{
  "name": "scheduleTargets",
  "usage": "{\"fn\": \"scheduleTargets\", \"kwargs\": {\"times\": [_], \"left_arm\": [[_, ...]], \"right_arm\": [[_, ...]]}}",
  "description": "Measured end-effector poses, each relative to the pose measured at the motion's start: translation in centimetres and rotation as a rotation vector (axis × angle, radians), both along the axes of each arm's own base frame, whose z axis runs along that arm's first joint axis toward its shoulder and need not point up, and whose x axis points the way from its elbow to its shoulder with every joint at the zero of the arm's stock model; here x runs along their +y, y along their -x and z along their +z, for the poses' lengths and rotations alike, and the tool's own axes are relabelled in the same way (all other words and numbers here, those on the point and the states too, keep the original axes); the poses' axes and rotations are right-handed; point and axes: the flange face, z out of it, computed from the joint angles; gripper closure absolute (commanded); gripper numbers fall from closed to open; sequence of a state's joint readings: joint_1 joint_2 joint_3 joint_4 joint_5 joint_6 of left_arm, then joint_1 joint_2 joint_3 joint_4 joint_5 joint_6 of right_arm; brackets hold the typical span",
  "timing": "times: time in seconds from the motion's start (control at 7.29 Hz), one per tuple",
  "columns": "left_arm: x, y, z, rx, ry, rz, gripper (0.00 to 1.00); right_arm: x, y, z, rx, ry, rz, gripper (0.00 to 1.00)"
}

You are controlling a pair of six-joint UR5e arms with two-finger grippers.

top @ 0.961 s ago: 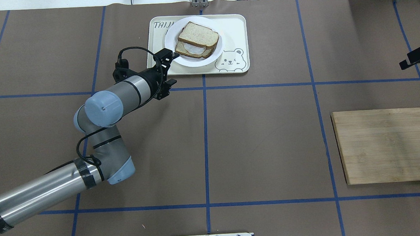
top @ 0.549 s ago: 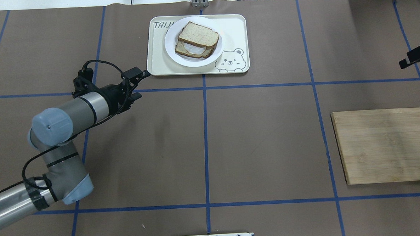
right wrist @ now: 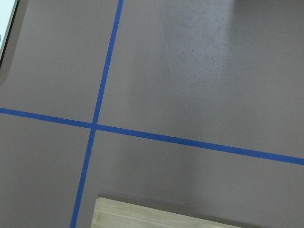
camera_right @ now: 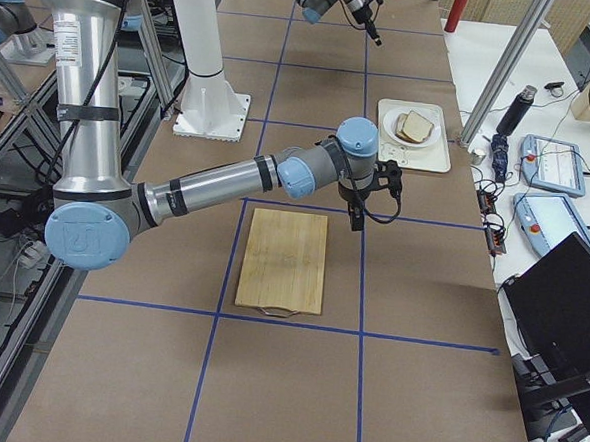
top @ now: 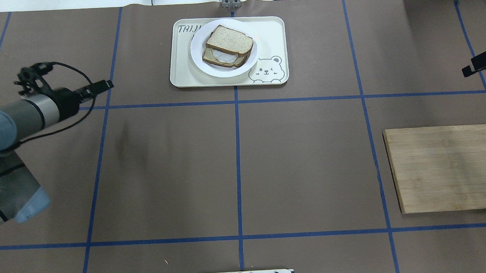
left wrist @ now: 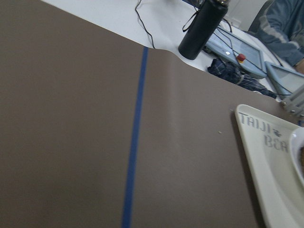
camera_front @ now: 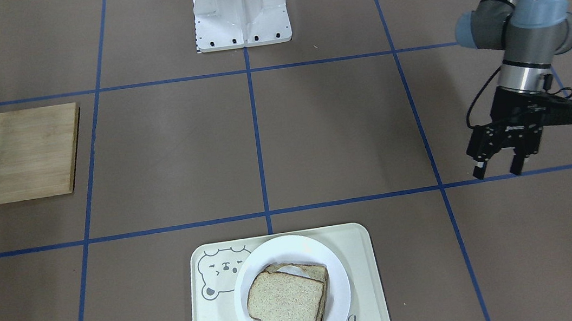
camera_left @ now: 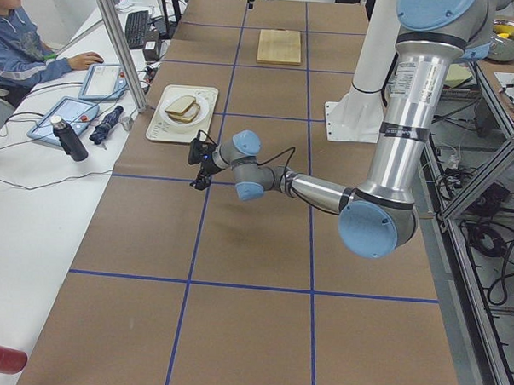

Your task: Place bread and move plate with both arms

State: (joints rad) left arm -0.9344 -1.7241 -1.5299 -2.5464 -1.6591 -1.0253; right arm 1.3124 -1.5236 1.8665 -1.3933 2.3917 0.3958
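Overhead exterior: bread well apart from left pincer.

You get open mat through the desk's middle, from the white base at the robot-side edge to the tray at the far edge. The plate and bread fill the tray's middle. The cutting board blocks the right side, with the right gripper hanging just beyond it. The left gripper hovers near the left edge.

We see little of the lower slice under the bread. The overhead edge crops the right gripper, its jaws unreadable.
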Motion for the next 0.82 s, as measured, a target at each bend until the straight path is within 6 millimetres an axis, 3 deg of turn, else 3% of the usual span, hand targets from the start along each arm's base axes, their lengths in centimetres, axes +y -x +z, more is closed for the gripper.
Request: {"fn": "scheduleTargets", "kwargs": {"times": [0.27, 0.41, 0.69, 0.82], "left_arm": [[-2.4, 8.0, 3.4, -0.308, -0.012, 0.144, 0.01], [-3.3, 12.3, 4.3, -0.38, 0.033, 0.229, 0.01], [-3.4, 18.9, 4.8, -0.293, 0.178, 0.379, 0.01], [-2.7, 20.9, 4.1, -0.235, 0.235, 0.439, 0.01]], "right_arm": [[-0.2, -0.3, 0.3, 0.041, -0.012, 0.022, 0.0], [-0.4, -0.4, 0.9, 0.081, -0.018, 0.037, 0.0], [-0.1, -0.4, 2.5, 0.123, 0.004, 0.041, 0.0], [0.4, -0.6, 3.7, 0.137, 0.019, 0.032, 0.0]]}}
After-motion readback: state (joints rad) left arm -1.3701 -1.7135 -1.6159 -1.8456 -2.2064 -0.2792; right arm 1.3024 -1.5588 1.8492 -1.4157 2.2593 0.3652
